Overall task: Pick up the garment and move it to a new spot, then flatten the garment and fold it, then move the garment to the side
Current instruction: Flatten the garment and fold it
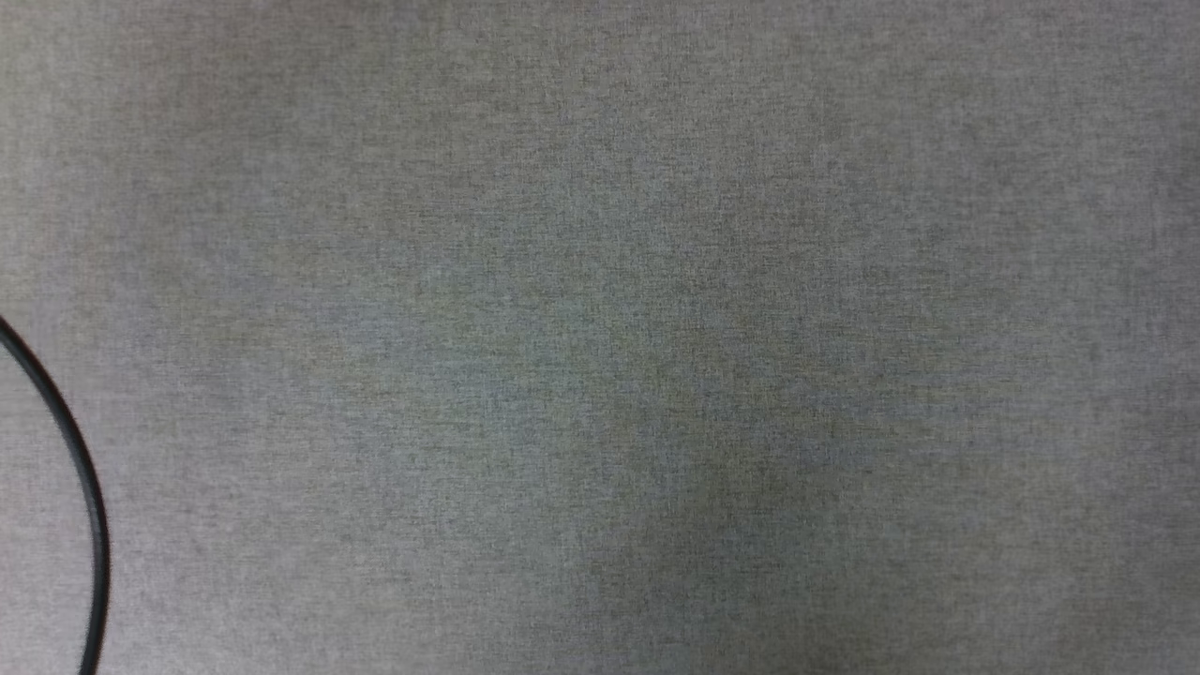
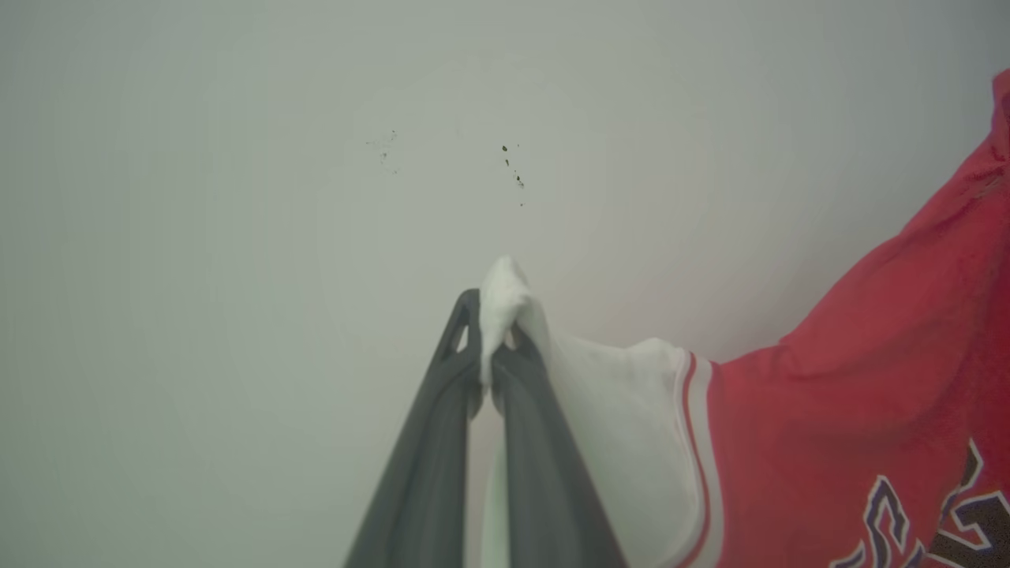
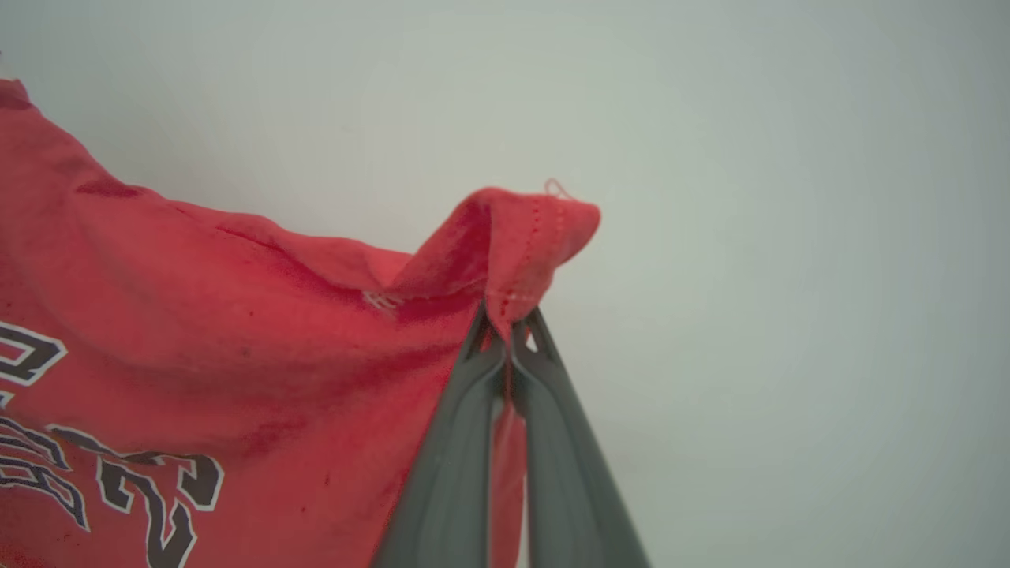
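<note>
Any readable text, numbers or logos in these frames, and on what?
"2" (likely; partly cropped): black, white-outlined lettering on the red garment, right wrist view; other characters cut off, unreadable.
Left wrist view: similar lettering, cropped at the edge, unreadable.
Head view: grey surface, no text.

— Any txt readable?
— Only on the garment [image 3: 237, 339]: black lettering [image 3: 142, 481] w/ white outline, cut off at the edge of my right wrist view. One glyph might be a "2", tilted; the rest I can't read.
— Left wrist view?
— Same lettering, fragments only. Unreadable.
</note>
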You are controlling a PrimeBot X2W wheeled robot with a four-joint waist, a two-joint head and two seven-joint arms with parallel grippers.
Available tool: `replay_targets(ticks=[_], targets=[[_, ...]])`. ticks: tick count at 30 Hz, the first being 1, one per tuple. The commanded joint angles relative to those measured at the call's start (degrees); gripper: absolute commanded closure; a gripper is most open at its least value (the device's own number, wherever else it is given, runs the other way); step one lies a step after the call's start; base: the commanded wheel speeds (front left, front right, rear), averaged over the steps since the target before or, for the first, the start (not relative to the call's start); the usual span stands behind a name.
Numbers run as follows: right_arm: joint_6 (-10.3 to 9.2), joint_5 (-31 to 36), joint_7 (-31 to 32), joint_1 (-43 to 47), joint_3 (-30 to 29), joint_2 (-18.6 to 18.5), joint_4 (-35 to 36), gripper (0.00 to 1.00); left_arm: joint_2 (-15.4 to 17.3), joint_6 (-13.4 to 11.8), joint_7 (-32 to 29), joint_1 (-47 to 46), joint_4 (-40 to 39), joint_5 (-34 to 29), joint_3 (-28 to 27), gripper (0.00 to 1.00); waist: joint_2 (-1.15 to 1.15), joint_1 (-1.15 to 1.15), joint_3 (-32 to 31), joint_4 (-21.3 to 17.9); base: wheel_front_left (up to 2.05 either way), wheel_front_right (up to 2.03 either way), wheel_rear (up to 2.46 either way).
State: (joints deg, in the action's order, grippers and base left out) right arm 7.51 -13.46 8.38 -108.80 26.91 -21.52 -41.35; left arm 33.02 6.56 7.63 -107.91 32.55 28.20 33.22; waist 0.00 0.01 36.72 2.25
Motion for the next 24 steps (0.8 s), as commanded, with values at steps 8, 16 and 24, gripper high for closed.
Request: replay_targets(ticks=[8, 16, 24], targets=[[-0.04, -2.7, -4.7, 10.6, 4.2, 1.5, -4.2, 1.00, 0.0, 0.7, 3.9, 10.2, 4.9, 2.7, 3.9, 1.00, 0.00, -0.01, -2.3, -0.3, 0.00, 0.00, 0.00], [-0.04, -8.8, -10.0, 26.9, 10.9, 0.8, -5.3, 1.00, 0.9, 0.8, 6.7, 29.6, 2.3, 5.7, 8.0, 1.00, 0.00, -0.01, -8.2, -0.8, 0.00, 0.00, 0.00], [-0.04, -16.9, -11.7, 43.8, 18.4, -4.7, -1.5, 1.00, 3.5, -5.5, 7.0, 53.7, -10.0, 7.9, 10.8, 1.00, 0.00, -0.01, -15.9, -0.6, 0.00, 0.00, 0.00]])
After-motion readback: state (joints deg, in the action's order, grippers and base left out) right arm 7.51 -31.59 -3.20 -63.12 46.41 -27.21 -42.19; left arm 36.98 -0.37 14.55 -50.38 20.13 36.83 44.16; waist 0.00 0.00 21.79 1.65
